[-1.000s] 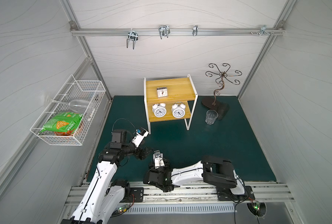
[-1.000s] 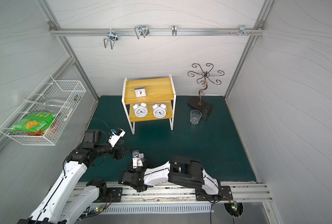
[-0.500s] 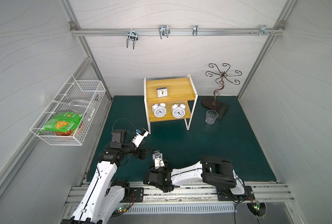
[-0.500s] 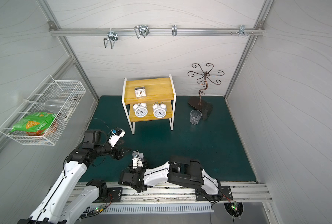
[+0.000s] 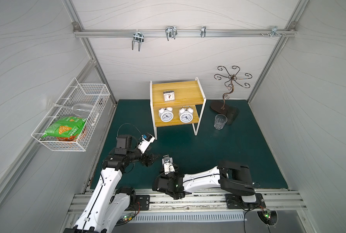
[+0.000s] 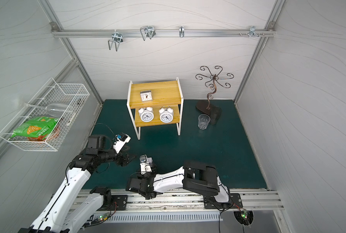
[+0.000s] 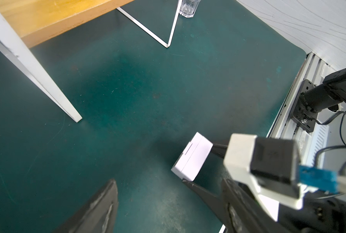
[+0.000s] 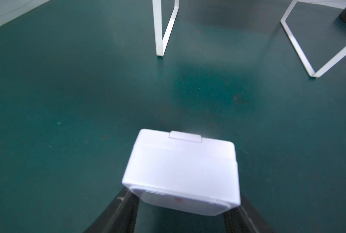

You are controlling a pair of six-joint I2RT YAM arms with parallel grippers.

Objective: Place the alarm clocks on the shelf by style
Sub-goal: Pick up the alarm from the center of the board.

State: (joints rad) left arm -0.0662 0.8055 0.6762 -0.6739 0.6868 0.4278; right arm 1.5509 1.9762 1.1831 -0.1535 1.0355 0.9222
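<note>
Dark green mat (image 5: 228, 153), white-panelled walls (image 5: 188, 60). The right gripper (image 8: 181, 203) clamps the white square clock (image 8: 180, 173) near the front edge; the left gripper (image 5: 152, 158) gapes empty. The other clocks (image 5: 165, 116) stand on the shelf (image 5: 180, 91). The snack bag (image 5: 65, 129) print is too small to read.

Two round twin-bell clocks (image 5: 165, 116) (image 5: 185, 116), one transparent-cased square clock (image 5: 169, 95) and one white square clock (image 8: 182, 173) — four alarm clocks in all. One two-tier shelf (image 5: 188, 90). One each of the rest — drinking glass (image 5: 220, 121), wine glass (image 5: 81, 108), wire basket (image 5: 67, 148), green snack bag (image 5: 65, 128), scrollwork stand (image 5: 218, 106).
</note>
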